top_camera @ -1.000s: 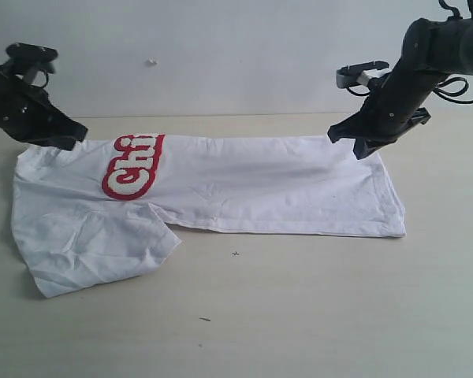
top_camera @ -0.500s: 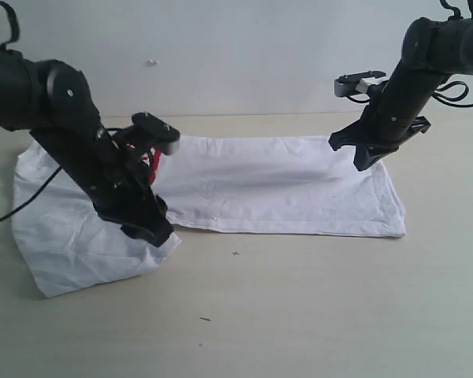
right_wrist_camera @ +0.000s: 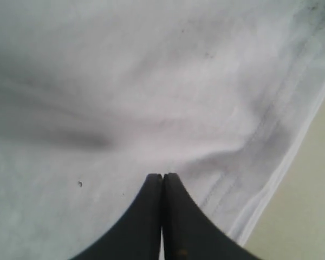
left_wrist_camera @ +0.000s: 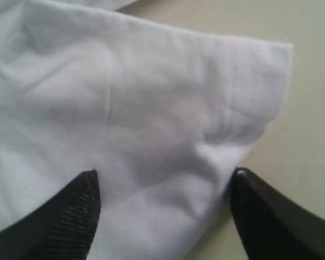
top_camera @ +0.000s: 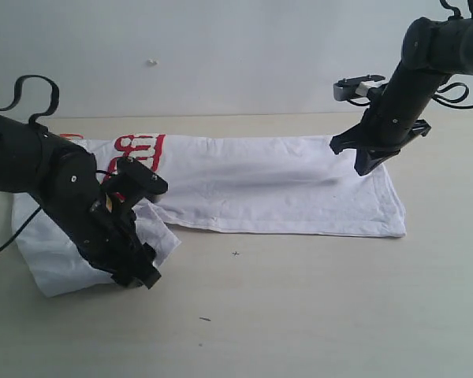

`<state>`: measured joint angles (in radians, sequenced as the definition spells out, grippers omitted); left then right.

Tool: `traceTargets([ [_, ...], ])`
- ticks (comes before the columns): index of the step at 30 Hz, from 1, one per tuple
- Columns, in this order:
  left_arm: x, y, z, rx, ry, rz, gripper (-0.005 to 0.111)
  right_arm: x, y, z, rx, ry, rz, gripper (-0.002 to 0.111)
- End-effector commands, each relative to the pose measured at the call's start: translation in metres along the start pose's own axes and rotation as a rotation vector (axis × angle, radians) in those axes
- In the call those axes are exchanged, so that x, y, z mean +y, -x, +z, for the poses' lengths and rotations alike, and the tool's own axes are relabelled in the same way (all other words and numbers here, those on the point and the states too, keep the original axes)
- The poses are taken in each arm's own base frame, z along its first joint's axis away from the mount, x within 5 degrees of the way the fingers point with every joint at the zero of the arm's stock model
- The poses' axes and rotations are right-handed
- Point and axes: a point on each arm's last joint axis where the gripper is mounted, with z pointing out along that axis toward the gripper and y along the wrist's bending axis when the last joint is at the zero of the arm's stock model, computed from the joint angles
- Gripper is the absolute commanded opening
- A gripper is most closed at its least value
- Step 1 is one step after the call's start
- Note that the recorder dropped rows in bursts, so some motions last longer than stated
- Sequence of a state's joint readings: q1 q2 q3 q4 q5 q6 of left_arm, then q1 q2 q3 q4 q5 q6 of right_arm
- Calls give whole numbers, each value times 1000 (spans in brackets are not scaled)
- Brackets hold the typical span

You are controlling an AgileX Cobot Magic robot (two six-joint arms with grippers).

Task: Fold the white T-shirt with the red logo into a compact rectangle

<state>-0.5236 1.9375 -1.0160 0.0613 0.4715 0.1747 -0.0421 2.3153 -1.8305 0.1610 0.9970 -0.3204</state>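
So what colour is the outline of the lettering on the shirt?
Red, around white letters; the logo shows best in the exterior view.

The shirt (top_camera: 276,185) is plain white, with soft grey shadows in its creases. Its logo (top_camera: 140,148) has white letters with a thick red outline. The counter (top_camera: 315,307) is pale beige with a few dark specks (top_camera: 236,253). The wall (top_camera: 221,55) is off-white. The left fingers (left_wrist_camera: 70,216) are black with fine ribbing, and the right fingers (right_wrist_camera: 146,222) are plain black.
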Motion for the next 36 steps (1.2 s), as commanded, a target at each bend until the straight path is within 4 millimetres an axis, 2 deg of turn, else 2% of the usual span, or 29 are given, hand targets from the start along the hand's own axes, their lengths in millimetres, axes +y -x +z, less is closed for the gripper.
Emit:
traceTargets([
  [1,-6,-7,17,73,-15,5,49,-1,1,-6,-12,-1,-5,0],
  [2,-6,-8,17,86,-17,5,30,-1,1,-6,-12,-1,-5,0],
  [3,-6,-9,15,93,-16,8,17,-1,1,-6,-12,-1,-5,0],
  [4,-6,-9,12,95,-15,10,6,-1,1,-6,-12,-1,-5,0],
  [5,-5,-8,9,91,-10,23,1,-1,1,-6,-13,0,-6,0],
  [9,-1,-5,-8,100,17,68,1,-1,1,-6,-16,-1,-6,0],
  [14,12,-4,-48,200,106,244,0,-1,1,-6,-16,-1,-6,0],
  [18,18,4,-57,118,180,340,0,-1,1,-6,-11,0,-8,0],
  [26,29,25,-62,-22,369,730,0,-1,0,-6,-6,2,-12,0],
  [30,28,42,-62,-169,463,935,0,-2,1,-6,-17,-2,-12,0],
  [34,25,49,-53,-221,480,1043,1,-2,1,-6,-20,-2,-12,0],
  [36,25,49,-46,-208,473,1067,8,-2,2,-6,-22,-3,-14,0],
])
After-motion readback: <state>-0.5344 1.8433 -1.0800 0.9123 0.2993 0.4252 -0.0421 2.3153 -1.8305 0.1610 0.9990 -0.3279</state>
